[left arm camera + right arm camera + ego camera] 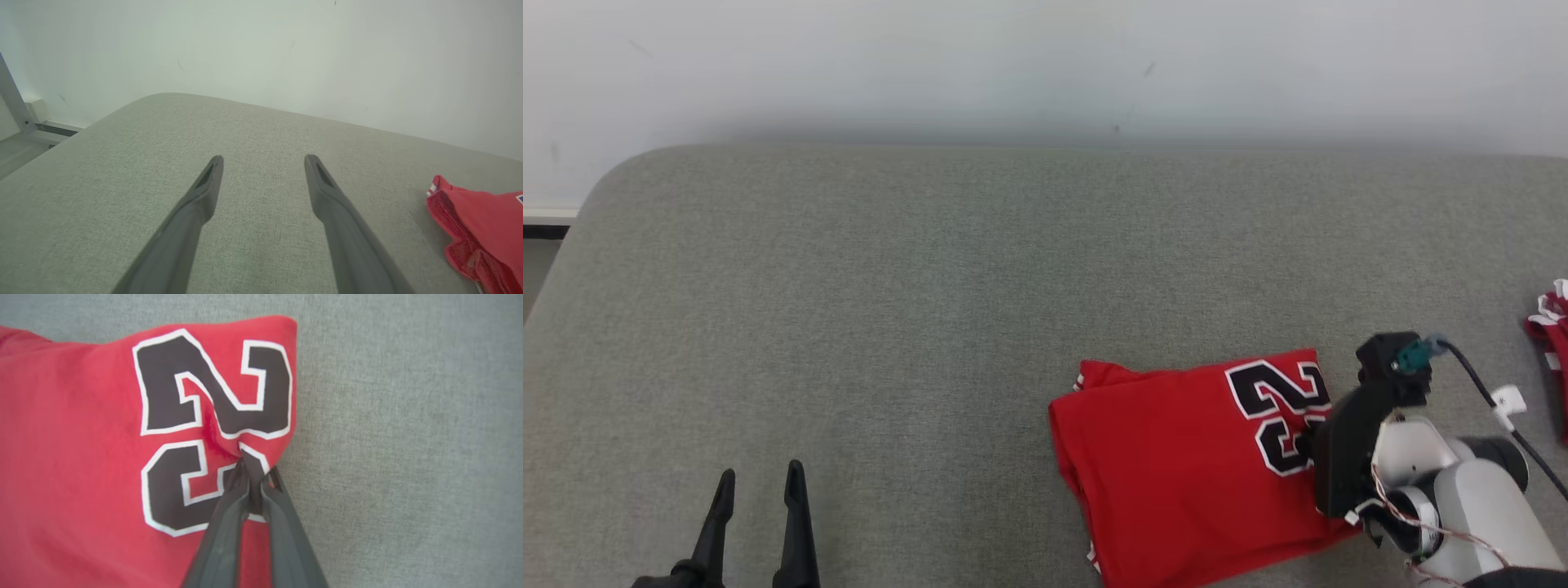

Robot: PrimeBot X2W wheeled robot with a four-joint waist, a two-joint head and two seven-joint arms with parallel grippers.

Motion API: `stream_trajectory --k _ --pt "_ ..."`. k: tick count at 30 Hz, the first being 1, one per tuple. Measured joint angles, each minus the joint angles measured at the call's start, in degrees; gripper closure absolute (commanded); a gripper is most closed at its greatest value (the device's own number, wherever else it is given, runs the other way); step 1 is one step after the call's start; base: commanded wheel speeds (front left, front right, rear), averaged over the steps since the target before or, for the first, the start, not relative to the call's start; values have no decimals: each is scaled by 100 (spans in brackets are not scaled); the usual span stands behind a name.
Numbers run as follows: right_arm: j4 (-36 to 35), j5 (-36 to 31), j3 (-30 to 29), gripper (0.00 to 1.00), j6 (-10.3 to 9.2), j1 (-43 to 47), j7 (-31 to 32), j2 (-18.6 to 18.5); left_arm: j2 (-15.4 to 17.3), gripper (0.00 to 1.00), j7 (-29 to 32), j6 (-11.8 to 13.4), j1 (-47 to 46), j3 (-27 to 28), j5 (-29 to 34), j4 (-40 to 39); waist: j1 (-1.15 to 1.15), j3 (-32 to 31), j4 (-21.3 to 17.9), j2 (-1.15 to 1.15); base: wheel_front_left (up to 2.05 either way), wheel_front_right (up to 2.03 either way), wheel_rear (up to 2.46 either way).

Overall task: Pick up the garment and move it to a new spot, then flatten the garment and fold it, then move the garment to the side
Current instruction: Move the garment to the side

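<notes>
Below white wall (1045,65), grey upholstery (849,327), garment (1176,457)

A: What's carrying everything?
B: I see a grey fabric-covered bed (890,327). A folded red jersey (1176,465) with a black number lies toward its near right; another red cloth (1553,335) sits well apart at the right edge.

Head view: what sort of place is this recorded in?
Likely an indoor lab or test room set up for garment folding: a wide grey fabric-covered surface against a bare pale wall, with a folded red jersey on it and another red garment at its right edge.
</notes>
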Motion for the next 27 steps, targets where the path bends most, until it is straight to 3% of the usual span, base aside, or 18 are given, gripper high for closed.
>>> stream_trajectory --k 12,27 --pt "-287 4 648 100 0 -1600 386 -656 -1 0 0 0 -346 -99 -136 -364 0 270 -666 0 0 0 0" --pt "-470 -9 717 100 0 -2496 633 -1202 -4 0 0 0 -805 -240 40 -522 1 875 -1684 0 0 0 0"
